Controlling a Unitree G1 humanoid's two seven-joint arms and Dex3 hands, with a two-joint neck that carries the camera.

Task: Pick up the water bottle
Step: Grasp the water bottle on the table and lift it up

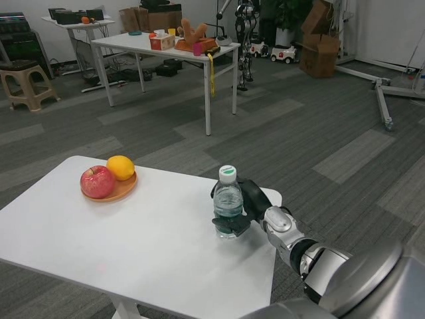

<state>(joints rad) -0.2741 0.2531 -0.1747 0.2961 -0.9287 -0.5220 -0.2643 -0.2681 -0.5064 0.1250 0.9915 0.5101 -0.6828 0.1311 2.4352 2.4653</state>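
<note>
- Right hand (244, 207) wrapped around water bottle (228, 203), gripping its lower half.
- Bottle upright near right edge of white table (133, 252).
- Wooden plate (117, 191) at far left: red apple (97, 181), lemon (121, 167).

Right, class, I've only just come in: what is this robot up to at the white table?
The robot's right hand is wrapped around a water bottle standing upright near the right edge of the white table, its fingers curled round the lower part. Whether the bottle has left the surface yet cannot be told. At the far left, a plate holds an apple and a lemon. The left hand is out of view.
</note>
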